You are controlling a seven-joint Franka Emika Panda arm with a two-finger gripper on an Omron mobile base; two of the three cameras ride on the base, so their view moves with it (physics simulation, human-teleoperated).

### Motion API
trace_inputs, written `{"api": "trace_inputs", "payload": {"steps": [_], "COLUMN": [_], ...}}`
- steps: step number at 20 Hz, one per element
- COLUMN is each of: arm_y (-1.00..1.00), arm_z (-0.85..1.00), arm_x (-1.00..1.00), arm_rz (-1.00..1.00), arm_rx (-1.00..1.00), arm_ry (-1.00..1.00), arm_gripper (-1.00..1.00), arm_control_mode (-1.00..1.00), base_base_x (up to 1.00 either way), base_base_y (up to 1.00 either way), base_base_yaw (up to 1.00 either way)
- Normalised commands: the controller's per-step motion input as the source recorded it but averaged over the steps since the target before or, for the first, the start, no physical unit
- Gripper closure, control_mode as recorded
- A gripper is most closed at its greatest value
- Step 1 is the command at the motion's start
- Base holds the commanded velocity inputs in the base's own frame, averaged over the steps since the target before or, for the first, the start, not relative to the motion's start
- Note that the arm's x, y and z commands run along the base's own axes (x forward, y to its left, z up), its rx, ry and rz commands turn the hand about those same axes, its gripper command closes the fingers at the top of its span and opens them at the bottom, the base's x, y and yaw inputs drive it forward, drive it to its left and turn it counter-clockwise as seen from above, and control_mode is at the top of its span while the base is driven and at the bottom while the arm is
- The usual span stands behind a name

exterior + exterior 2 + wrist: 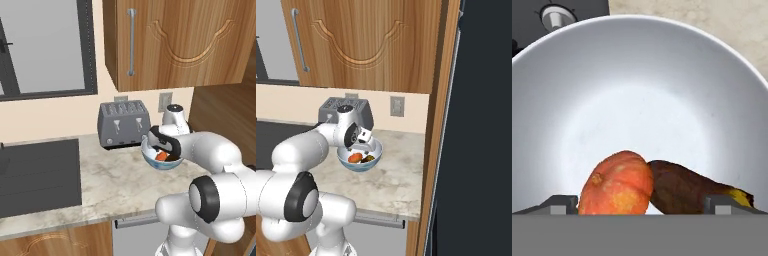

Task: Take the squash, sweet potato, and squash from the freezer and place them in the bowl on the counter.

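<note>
The pale blue-and-white bowl [150, 161] [351, 165] stands on the marbled counter [115, 180] [398, 175] in front of the toaster. An orange squash [617, 182] [355, 158] [161, 156] lies in its white inside [637, 100], touching a dark brown sweet potato [687, 190] [369, 158]. A yellow bit [739, 196] shows at the sweet potato's far end. My gripper [642, 205] [162, 148] [362, 145] hangs just over the bowl, pointing down into it. Its fingertips [559, 205] stand wide apart and hold nothing. The dark freezer [481, 125] rises at the right.
A grey toaster [123, 123] [331, 106] stands behind the bowl against the wall. A black sink with a drainboard fills the counter's left part. A brown wooden cupboard [175, 40] [366, 40] hangs above. A wooden side panel [438, 150] closes off the counter at the right.
</note>
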Motion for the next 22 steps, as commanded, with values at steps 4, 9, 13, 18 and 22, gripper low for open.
{"api": "trace_inputs", "payload": {"steps": [4, 9, 13, 18, 22], "arm_y": [0.00, 0.00, 0.00, 0.00, 0.01], "arm_z": [0.01, 0.32, 0.43, 0.58, 0.70], "arm_x": [0.00, -0.42, -0.96, -0.86, -0.79], "arm_rz": [0.00, 0.00, 0.00, 0.00, 0.01], "arm_rx": [0.00, 0.00, 0.00, 0.00, 0.00], "arm_ry": [-0.02, -0.19, -0.29, -0.23, -0.12], "arm_gripper": [-1.00, -1.00, -1.00, -1.00, -1.00], "arm_control_mode": [-1.00, -1.00, -1.00, -1.00, -1.00], "base_base_x": [0.00, 0.00, 0.00, 0.00, 0.00], "base_base_y": [0.00, 0.00, 0.00, 0.00, 0.00], "base_base_yaw": [0.00, 0.00, 0.00, 0.00, 0.00]}}
